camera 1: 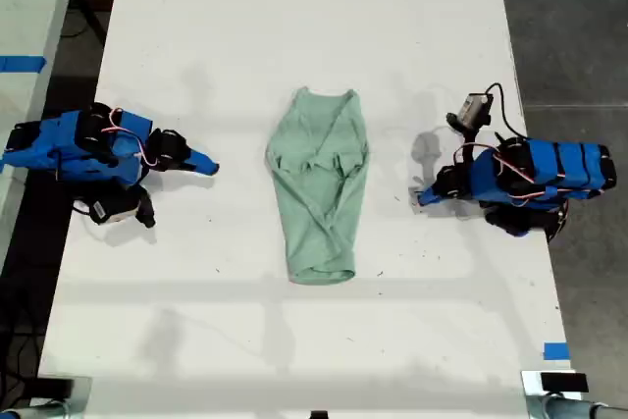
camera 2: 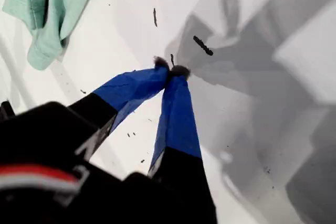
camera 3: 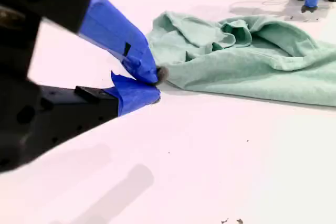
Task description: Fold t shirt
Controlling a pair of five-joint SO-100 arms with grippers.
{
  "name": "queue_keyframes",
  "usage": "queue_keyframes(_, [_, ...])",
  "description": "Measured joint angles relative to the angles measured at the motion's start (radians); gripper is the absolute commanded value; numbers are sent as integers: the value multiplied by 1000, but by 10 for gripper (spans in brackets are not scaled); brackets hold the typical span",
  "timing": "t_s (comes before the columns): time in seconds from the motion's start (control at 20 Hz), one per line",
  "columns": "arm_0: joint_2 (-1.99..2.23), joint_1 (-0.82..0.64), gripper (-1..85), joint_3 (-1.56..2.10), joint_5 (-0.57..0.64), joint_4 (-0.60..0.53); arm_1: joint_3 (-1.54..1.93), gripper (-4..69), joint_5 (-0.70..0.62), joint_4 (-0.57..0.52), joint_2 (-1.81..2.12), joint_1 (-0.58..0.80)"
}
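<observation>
The t shirt (camera 1: 319, 193), soft and limp at frame centre, should be gripped at a hem corner; my first pincer (camera 2: 169, 69) and second pincer (camera 3: 155, 85) are closed, empty.

The t shirt (camera 1: 319, 188) is seen as plain pale mint green, unpatterned. The bench (camera 1: 294, 26) is white, flecked with small dark specks. Both hands, my first hand (camera 2: 170, 70) and my second hand (camera 3: 156, 85), are wrapped in blue tape over black bodies.
</observation>
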Motion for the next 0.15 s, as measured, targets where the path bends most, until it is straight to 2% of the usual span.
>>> queue_keyframes(0.15, [0, 0, 1, 0, 0, 0, 0, 15, 0, 0, 0, -2])
